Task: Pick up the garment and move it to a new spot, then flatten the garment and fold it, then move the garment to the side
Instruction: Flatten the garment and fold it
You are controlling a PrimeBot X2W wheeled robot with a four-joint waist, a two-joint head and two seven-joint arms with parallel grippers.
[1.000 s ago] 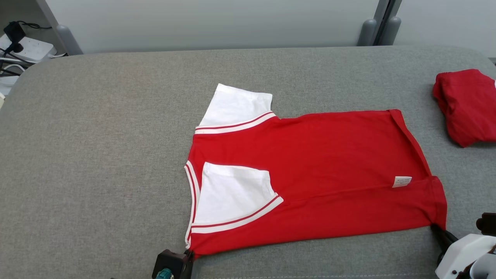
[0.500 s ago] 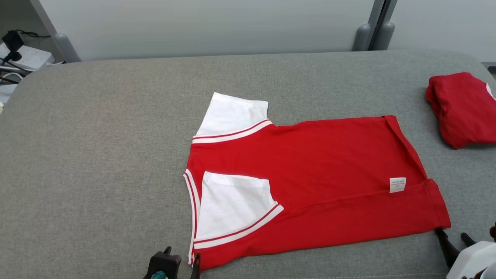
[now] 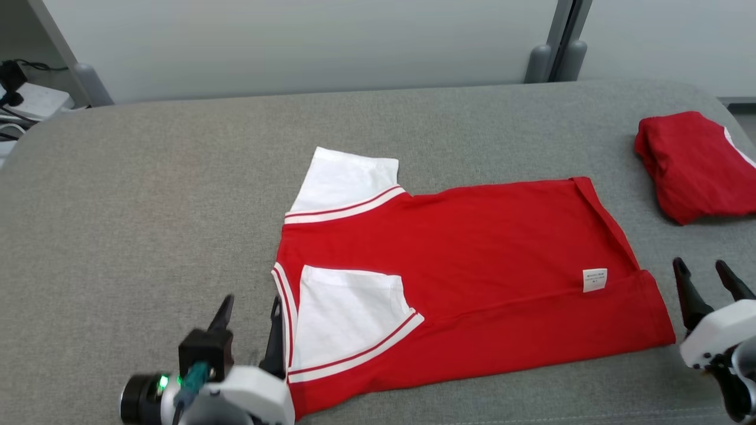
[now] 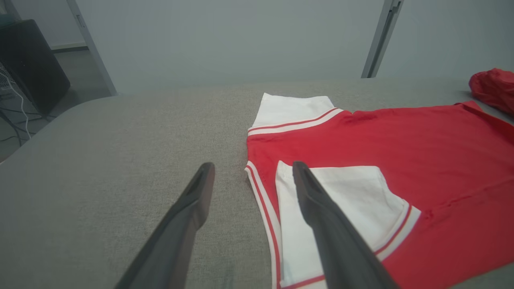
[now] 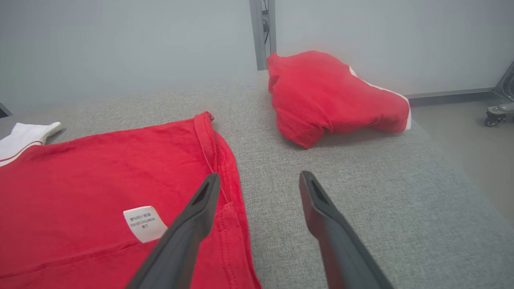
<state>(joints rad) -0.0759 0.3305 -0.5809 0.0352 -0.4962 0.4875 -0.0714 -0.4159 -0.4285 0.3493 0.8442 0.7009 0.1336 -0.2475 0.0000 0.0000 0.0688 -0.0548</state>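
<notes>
left tool (image 3: pixel 252 308) and right tool (image 3: pixel 701 273) have both released the near corners of the garment (image 3: pixel 472 254) since a second ago and now stand spread, nothing between their fingers, the left just beside the striped collar edge, the right just off the hem. the garment lies flat mid table (image 3: pixel 147 206), near white sleeve folded onto its red body. a red bundle (image 3: pixel 691 162) sits far right.
</notes>
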